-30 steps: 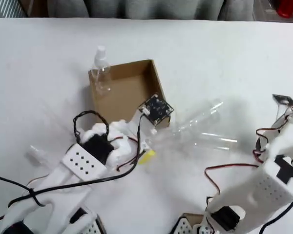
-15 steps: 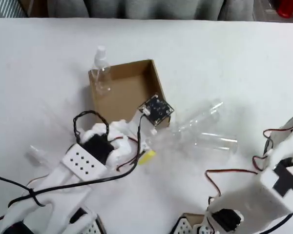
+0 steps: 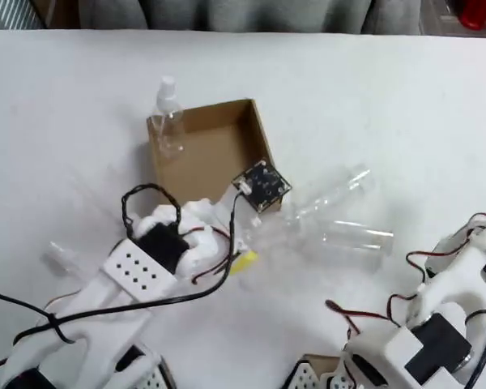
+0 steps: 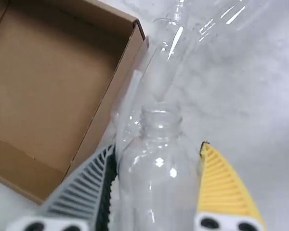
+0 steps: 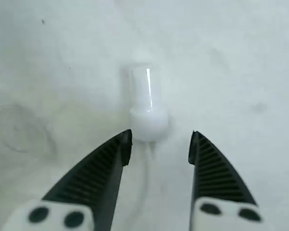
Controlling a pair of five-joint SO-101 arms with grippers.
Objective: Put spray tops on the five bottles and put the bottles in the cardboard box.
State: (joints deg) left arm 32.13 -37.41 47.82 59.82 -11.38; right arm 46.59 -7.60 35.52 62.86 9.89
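My left gripper [image 4: 158,149] is shut on a clear, uncapped bottle [image 4: 160,118], grey finger on one side and yellow finger on the other, just off the cardboard box [image 4: 58,82]. In the high view this gripper [image 3: 245,243] sits by the box's [image 3: 206,150] near right corner. One bottle with a spray top [image 3: 167,113] stands in the box's far left corner. My right gripper [image 5: 159,139] is open low over the table, with a loose spray top [image 5: 148,120] lying just ahead between its fingertips. The right arm [image 3: 458,284] is at the high view's right edge.
Two clear uncapped bottles [image 3: 332,198] [image 3: 358,237] lie on the white table right of the box. More clear pieces [image 3: 65,255] lie left of the left arm. A clear round piece [image 5: 19,130] lies beside the spray top in the right wrist view.
The right arm has moved toward the table's front edge, its wrist camera leaving the high view. The left arm and its bottle have stayed put.
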